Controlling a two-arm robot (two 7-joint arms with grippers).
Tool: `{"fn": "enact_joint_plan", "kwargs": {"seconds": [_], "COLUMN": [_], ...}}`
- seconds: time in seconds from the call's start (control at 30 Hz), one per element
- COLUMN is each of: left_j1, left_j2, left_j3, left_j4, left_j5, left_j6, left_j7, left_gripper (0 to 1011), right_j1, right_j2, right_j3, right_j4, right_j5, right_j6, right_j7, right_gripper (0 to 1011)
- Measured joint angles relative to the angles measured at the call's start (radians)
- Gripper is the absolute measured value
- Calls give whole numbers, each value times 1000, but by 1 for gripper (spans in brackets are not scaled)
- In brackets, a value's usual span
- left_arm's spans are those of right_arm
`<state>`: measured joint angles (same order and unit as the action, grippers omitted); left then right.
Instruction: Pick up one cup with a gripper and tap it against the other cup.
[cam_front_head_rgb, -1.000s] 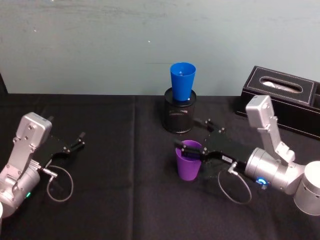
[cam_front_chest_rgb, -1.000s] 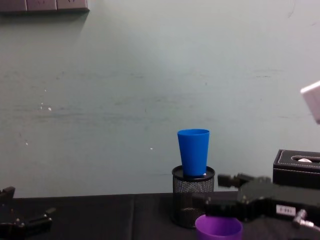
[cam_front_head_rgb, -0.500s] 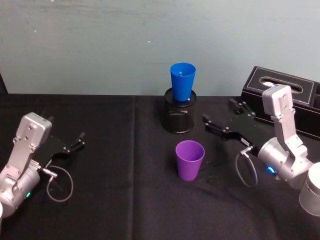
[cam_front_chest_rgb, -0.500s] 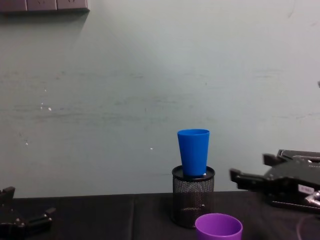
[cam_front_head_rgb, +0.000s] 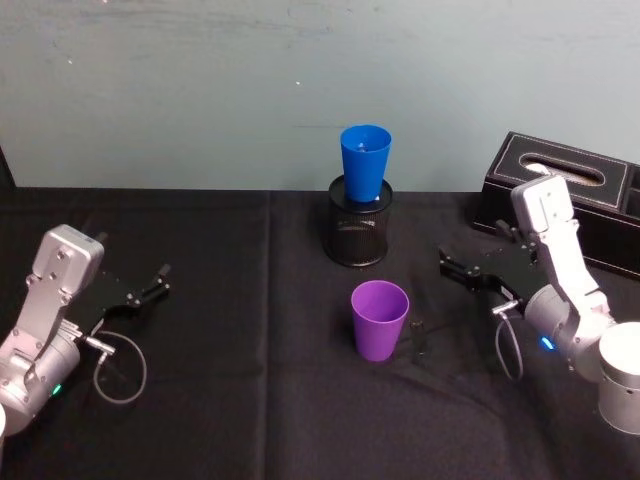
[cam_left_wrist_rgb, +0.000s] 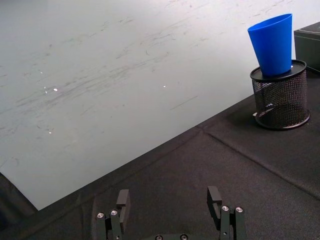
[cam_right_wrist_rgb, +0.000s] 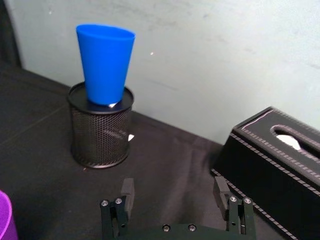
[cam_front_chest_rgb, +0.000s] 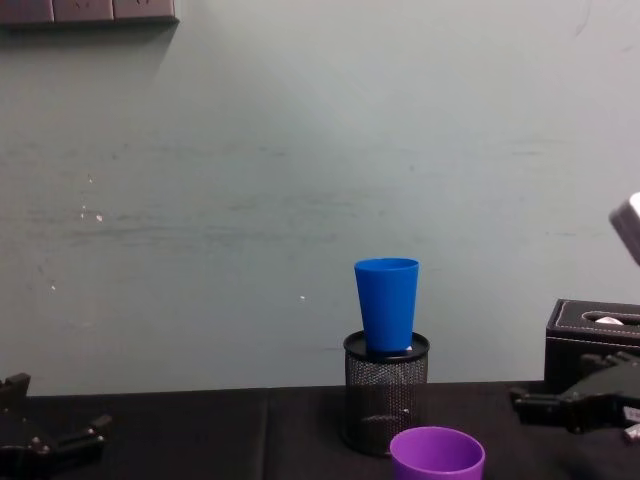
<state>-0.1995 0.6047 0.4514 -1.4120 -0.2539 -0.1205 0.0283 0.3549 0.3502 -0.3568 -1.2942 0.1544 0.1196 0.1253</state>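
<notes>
Purple cup (cam_front_head_rgb: 379, 319) stands upright at table centre, free of both grippers; blue cup (cam_front_head_rgb: 365, 163) sits on top of the mesh holder (cam_front_head_rgb: 359, 232) at its 12 o'clock; right gripper (cam_front_head_rgb: 466, 261), at 3 o'clock, fingers spread and empty per wrist view; left gripper (cam_front_head_rgb: 160, 279) parked at 9 o'clock, likewise open.

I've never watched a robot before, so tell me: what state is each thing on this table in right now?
purple cup: upright on the cloth, free of both grippers.
blue cup: upright, standing on top of the mesh pen holder.
right gripper: open, empty, right of the purple cup.
left gripper: open, empty, parked far left.
tissue box: tissue showing in its slot.
</notes>
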Motion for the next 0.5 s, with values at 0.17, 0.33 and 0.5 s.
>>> {"fn": "enact_joint_plan", "kwargs": {"seconds": [0.17, 0.33, 0.5], "left_j1": [0, 0, 0], "left_j2": [0, 0, 0], "left_j3": [0, 0, 0], "left_j4": [0, 0, 0], "left_j5": [0, 0, 0], "left_j6": [0, 0, 0], "left_j7": [0, 0, 0], "left_gripper": [1012, 1012, 1011], "right_j1": [12, 11, 10], "right_j2": [-14, -12, -10], "right_j3": [-2, -2, -2], "right_j4": [17, 15, 13], "right_j5": [3, 3, 2], "right_j6": [20, 20, 19], "right_j7": [27, 25, 21], "right_gripper": [1003, 1003, 1003]}}
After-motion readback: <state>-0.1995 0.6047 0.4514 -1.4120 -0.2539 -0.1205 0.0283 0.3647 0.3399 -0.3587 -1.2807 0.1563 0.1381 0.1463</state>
